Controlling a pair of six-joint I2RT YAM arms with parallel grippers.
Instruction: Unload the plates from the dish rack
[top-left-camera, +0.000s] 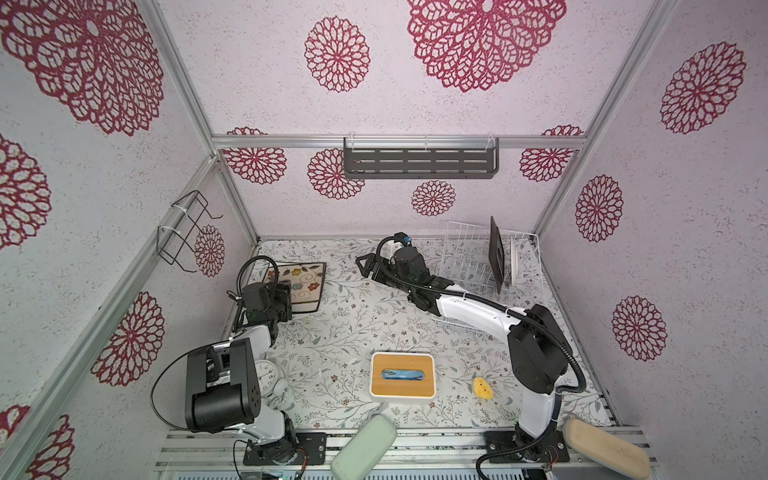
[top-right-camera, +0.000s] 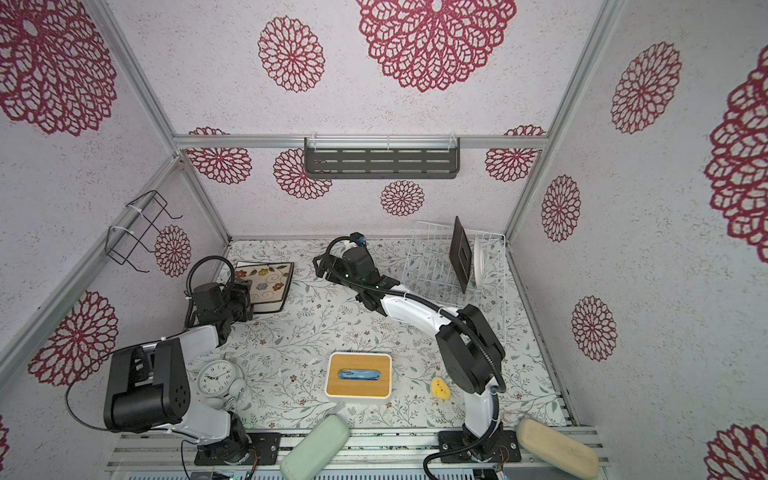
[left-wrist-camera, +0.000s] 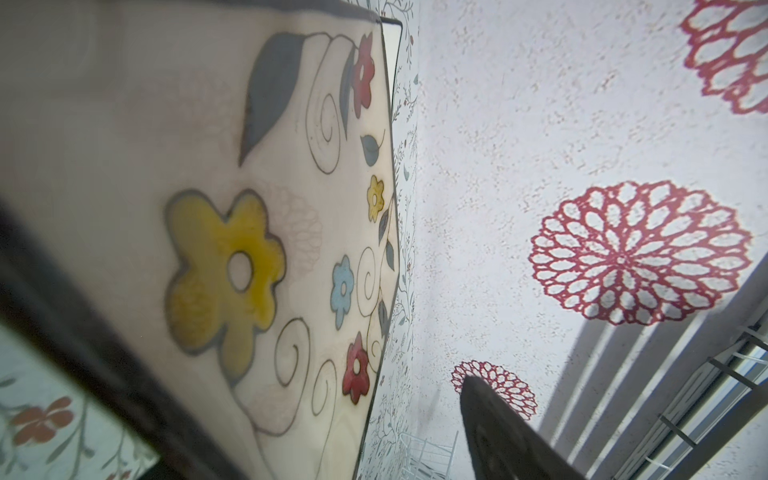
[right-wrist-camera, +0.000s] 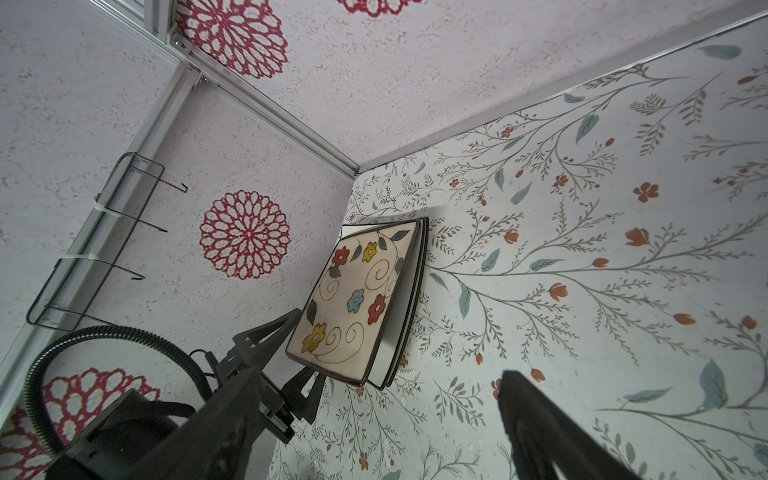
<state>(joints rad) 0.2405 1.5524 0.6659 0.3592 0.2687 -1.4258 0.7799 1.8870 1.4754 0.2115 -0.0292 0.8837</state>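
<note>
The white wire dish rack (top-left-camera: 461, 259) (top-right-camera: 430, 259) stands at the back right. In it a black square plate (top-left-camera: 497, 254) (top-right-camera: 461, 254) stands upright, with a round white plate (top-left-camera: 515, 259) (top-right-camera: 480, 258) just to its right. A stack of three square plates (top-left-camera: 305, 280) (top-right-camera: 268, 282) (right-wrist-camera: 353, 291), the top one cream with painted flowers (left-wrist-camera: 232, 257), lies at the back left, the top plate tilted with its near edge raised. My left gripper (top-left-camera: 287, 296) (top-right-camera: 248, 297) is open, its fingers (left-wrist-camera: 498, 436) above and below the top plate's near edge. My right gripper (top-left-camera: 365, 264) (top-right-camera: 322, 266) (right-wrist-camera: 386, 419) hangs open and empty over the table, left of the rack.
A white box with a bamboo top (top-left-camera: 402, 375) sits front centre, an alarm clock (top-right-camera: 216, 376) front left, a small yellow object (top-left-camera: 482, 388) front right. A dark grey slotted shelf (top-left-camera: 420, 160) hangs on the back wall, a black wire bracket (top-left-camera: 183, 232) on the left wall.
</note>
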